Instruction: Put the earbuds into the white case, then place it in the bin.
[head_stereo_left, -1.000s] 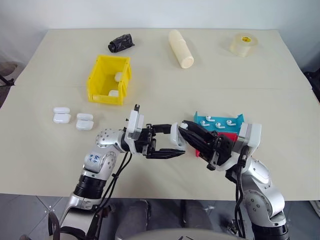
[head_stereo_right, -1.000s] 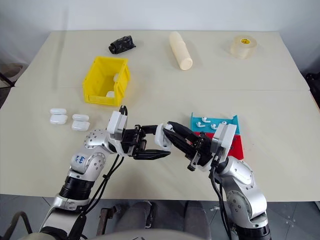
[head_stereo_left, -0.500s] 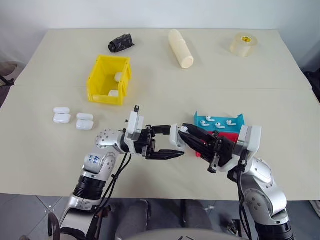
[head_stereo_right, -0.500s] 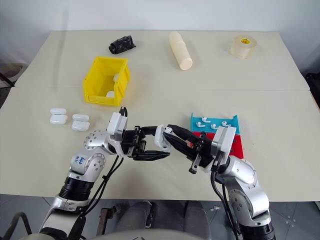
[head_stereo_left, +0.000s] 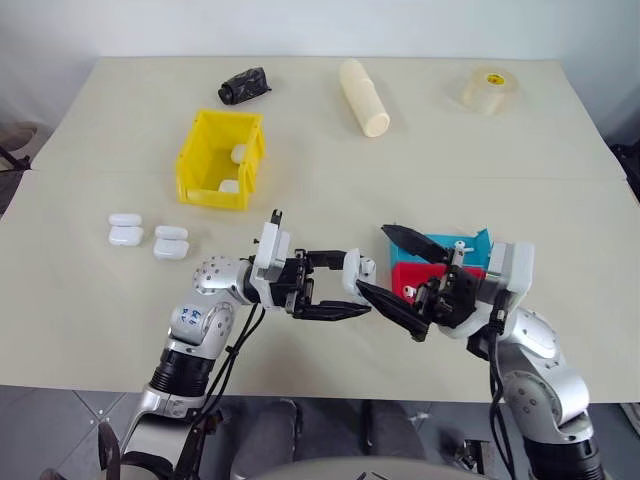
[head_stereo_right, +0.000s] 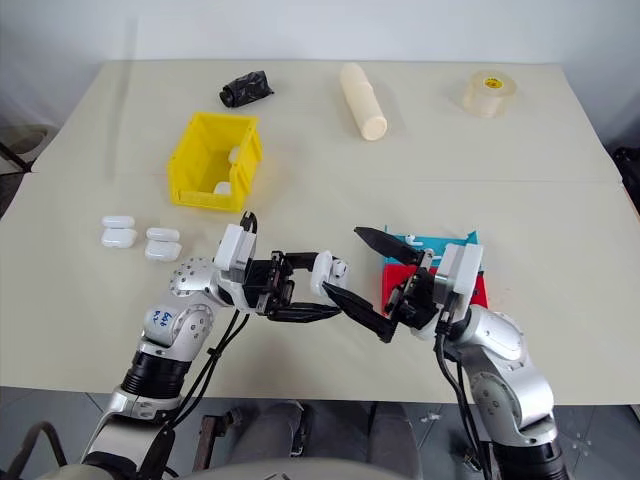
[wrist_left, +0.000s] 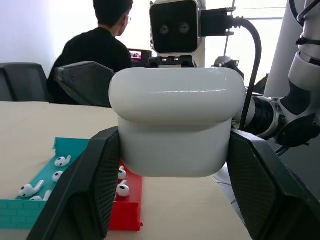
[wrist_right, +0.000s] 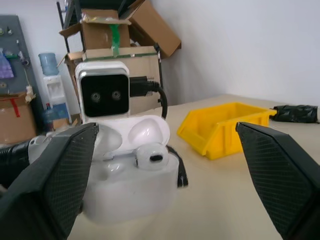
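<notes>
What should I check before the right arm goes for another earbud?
1. Left gripper shut on the white case: ok.
2. Case lid open: ok.
3. One earbud in the case: ok, though its head stands above the rim; whether it is fully seated, cannot tell.
4. Second socket free: ok.
5. Right gripper open, nothing between its fingers: ok.
6. Earbuds left in the teal tray: ok, several lie there.
</notes>
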